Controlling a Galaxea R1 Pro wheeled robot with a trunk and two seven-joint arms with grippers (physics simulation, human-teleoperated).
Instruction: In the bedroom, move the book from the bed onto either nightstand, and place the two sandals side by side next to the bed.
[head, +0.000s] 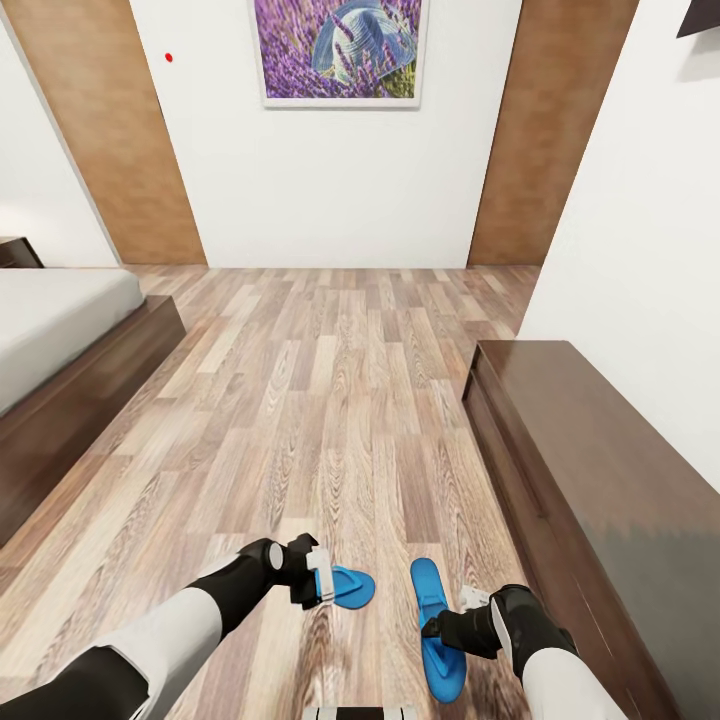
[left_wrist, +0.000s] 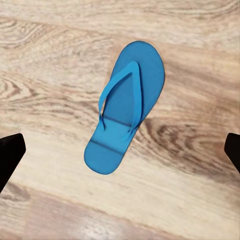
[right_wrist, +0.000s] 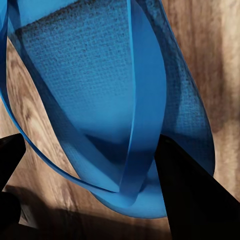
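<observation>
Two blue flip-flop sandals are seen on the wood-plank floor (head: 340, 400), right of the bed (head: 60, 340). The left sandal (head: 352, 586) lies flat beneath the left claw (head: 322, 580), whose fingers are spread wide. The right sandal (head: 436, 620) is gripped by the right claw (head: 450, 625), near the sideboard (head: 600, 470). No writing is legible.

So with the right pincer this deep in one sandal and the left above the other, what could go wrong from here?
1. The right pincer has a finger by the strap of the right sandal; closing on the strap alone could let the sole swing.
2. The left pincer looks open above the left sandal, which lies at an angle to the other; unturned, the pair won't sit side by side.
</observation>
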